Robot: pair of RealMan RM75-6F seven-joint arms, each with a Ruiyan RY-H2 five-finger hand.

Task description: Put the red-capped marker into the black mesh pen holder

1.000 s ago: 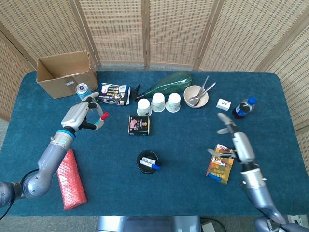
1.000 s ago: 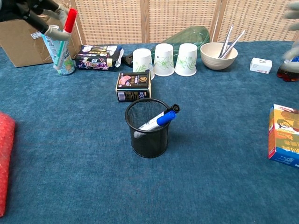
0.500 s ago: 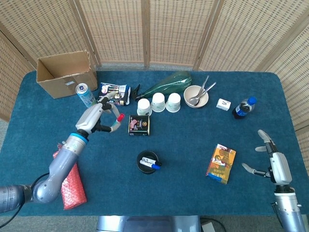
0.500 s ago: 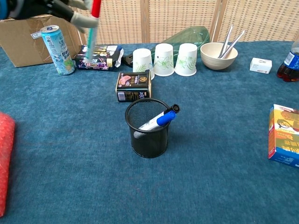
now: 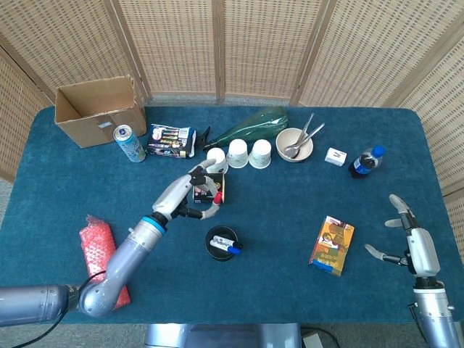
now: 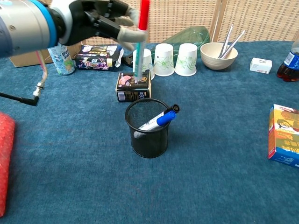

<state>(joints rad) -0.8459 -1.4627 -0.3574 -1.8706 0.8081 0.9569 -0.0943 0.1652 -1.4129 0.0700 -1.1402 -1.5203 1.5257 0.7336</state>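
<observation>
My left hand (image 5: 194, 194) (image 6: 100, 21) holds the red-capped marker (image 6: 140, 39) (image 5: 214, 199) upright, cap up, above the table. The marker hangs just behind and above the black mesh pen holder (image 6: 148, 127) (image 5: 221, 243), over a small dark box (image 6: 133, 86). The holder stands near the table's middle with a blue-capped marker (image 6: 159, 120) leaning inside it. My right hand (image 5: 413, 243) is open far to the right near the table's edge, seen only in the head view.
Three paper cups (image 6: 164, 59), a bowl with spoons (image 6: 218, 55), a green bottle (image 5: 250, 125), a snack pack (image 6: 99, 57), a can (image 5: 128, 143) and a cardboard box (image 5: 100, 111) line the back. A colourful carton (image 6: 284, 135) lies right; a red bubble pack (image 5: 100, 261) left.
My left hand has carried the red-capped marker rightward and nearer, from beside the can to just behind the pen holder. My right hand has drawn back toward the right edge.
</observation>
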